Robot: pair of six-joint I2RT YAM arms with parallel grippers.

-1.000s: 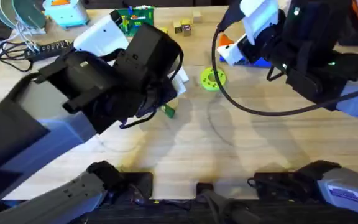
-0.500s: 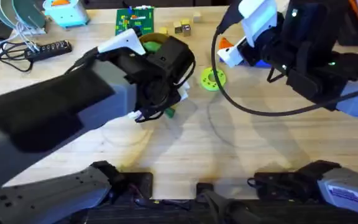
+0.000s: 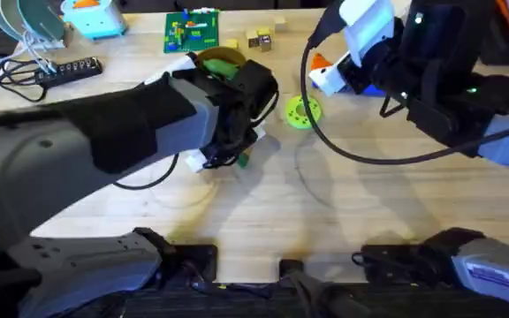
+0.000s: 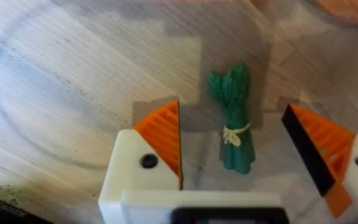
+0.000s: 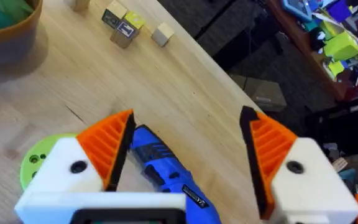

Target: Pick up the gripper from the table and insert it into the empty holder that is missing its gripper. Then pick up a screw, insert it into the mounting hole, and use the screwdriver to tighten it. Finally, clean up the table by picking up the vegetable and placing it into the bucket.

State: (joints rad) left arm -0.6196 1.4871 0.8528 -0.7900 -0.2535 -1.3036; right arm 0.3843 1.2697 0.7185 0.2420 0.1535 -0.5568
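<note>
One vegetable (image 4: 234,117), a small dark-green bundle tied with a pale band, lies flat on the worktop (image 4: 73,81) near its middle. The left tool (image 4: 241,149) hangs over it with its two orange-padded fingers (image 4: 163,134) apart, one to each side of the bundle and neither touching it; bare wood shows all round. One bucket (image 5: 5,31), orange-brown, stands far of that spot with green things inside. On the right, the right tool (image 5: 188,149) has its fingers spread, one blue screwdriver (image 5: 166,171) lying between them on the worktop. One lime-green disc (image 3: 302,111) sits just left of it, and five small blocks (image 5: 129,28) lie toward the far edge.
</note>
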